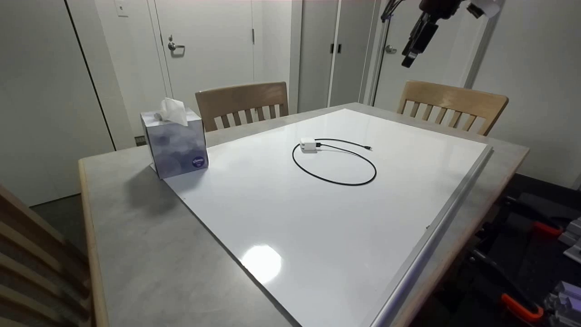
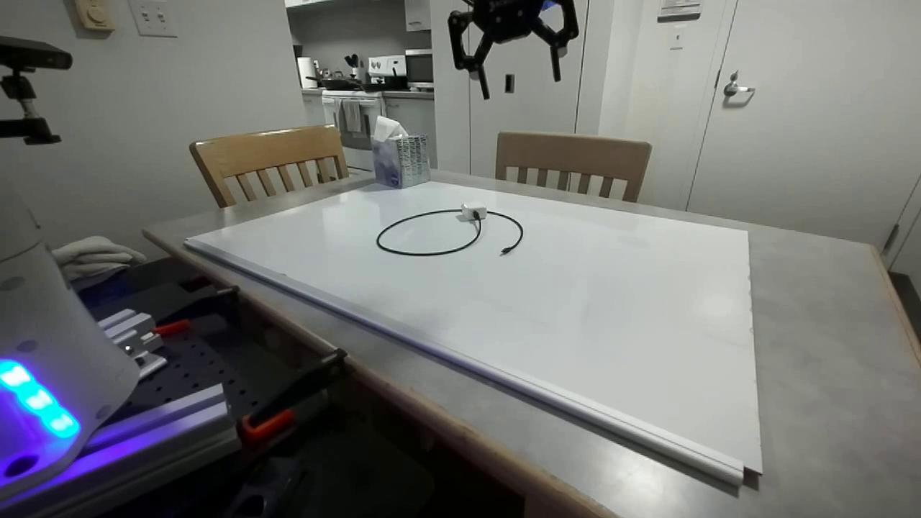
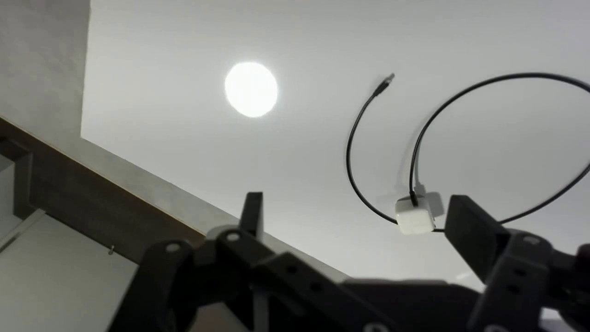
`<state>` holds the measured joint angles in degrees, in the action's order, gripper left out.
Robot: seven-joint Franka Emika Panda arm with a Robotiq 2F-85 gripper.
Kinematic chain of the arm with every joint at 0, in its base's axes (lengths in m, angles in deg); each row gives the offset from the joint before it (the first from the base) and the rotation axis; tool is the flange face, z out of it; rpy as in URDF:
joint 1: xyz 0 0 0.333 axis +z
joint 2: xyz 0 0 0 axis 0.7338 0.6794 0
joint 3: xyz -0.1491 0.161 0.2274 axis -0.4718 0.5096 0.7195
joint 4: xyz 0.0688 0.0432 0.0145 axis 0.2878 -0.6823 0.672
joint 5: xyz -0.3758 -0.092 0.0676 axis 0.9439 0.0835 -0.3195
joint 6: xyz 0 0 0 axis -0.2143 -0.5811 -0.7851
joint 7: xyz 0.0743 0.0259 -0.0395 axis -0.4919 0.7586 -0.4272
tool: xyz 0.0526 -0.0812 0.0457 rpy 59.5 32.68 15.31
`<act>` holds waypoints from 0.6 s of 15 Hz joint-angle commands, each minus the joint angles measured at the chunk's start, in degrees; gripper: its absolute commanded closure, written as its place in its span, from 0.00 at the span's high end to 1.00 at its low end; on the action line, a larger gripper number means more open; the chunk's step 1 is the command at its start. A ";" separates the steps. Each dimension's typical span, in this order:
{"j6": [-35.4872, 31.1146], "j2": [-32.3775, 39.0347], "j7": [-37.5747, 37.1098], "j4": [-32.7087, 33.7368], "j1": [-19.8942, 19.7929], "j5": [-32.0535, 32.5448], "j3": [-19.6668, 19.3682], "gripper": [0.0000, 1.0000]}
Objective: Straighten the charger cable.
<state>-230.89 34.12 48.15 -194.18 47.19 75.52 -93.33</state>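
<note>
- The cardboard tissue box, printed in cloudy lavender and violet, stands at one corner of the glossy white board. A crumpled white tissue sticks up from its top; how full the inside is cannot be told.
- Low on its front, a dark blue oval logo reads as Kleenex. The adjoining side, seen in an exterior view, bears a dense repeating grey pattern, too small to make out.
- Farther back in an exterior view, a dark pan sits on a white stove; its contents cannot be seen.
- A posted sheet at the top of that view carries print too blurred to read.
- The charger cable, a thin, flexible black cord, lies in a loop on the white board, which rests on the grey worktop.
- One end is plugged into a white, cube-shaped plastic adapter. The cord curves round, is partly hidden at the adapter, and bends away to a small metal-tipped connector.
- The black two-fingered gripper hangs well above the board, its fingers spread wide apart, holding nothing.
</note>
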 commanded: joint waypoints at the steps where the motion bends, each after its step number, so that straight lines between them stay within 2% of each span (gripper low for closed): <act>1: -1.41 3.28 11.09 1.63 4.70 -12.88 -2.09 1.00; 5: 2.71 6.49 24.46 3.59 7.76 -26.42 -3.92 1.00; 9: 7.79 12.23 38.05 6.54 8.00 -33.58 -4.58 1.00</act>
<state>-227.05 40.97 76.55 -191.63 54.67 46.89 -96.94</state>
